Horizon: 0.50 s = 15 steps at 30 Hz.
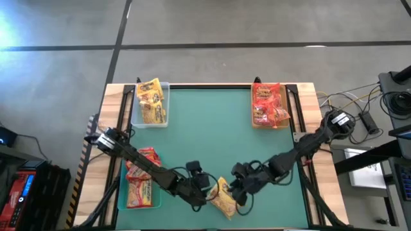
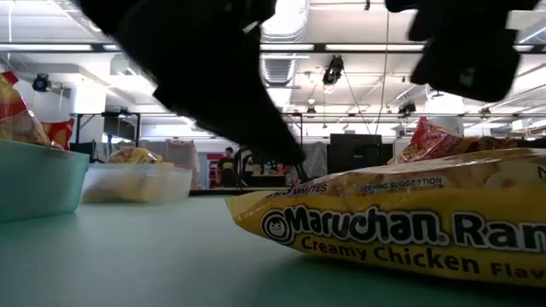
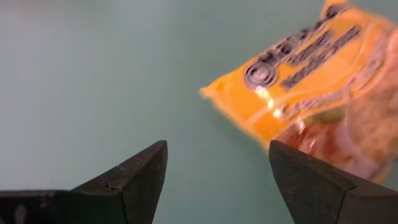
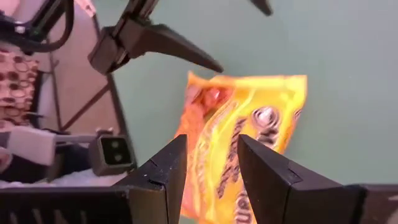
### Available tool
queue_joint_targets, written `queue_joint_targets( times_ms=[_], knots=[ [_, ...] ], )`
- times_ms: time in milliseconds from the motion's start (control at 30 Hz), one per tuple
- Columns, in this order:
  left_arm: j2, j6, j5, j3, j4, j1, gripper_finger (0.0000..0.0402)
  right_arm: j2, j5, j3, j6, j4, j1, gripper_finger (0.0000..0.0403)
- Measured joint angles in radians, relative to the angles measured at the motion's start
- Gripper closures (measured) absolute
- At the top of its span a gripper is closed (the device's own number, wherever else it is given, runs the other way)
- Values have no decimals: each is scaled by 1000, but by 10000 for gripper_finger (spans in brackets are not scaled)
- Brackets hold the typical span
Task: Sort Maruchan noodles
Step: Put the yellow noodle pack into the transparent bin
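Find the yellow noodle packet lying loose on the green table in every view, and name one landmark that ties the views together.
High view: yellow noodle packet near the front edge, between both grippers.
Low view: fills the right foreground.
Left wrist view: beyond the open fingers.
Right wrist view: just past the fingers.
Shared landmark: the green table.

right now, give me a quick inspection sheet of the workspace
surface: green mat, bare in the middle
job's things: yellow packet loose at the near edge; yellow packets in clear tray; red packets in tan tray; red-orange packets in green tray
clutter: nothing seen
grippers: left gripper open beside the loose packet; right gripper over it, fingers apart, not gripping
cables: bundle off the table's right side
surroundings: person far behind
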Motion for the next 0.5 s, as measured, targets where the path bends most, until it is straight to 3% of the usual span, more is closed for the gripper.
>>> queue_joint_targets(
  times_ms=[167, 333, 500],
  knots=[
    [38, 42, 28, 77, 8, -3, 137, 0, 0, -31, 20, 19, 21, 271],
    [80, -15, 32, 115, 7, -18, 137, 0, -12, -33, 108, 38, 31, 271],
    [97, -54, 52, 125, 30, -29, 137, 10, -26, -33, 107, 185, 83, 271]
  ],
)
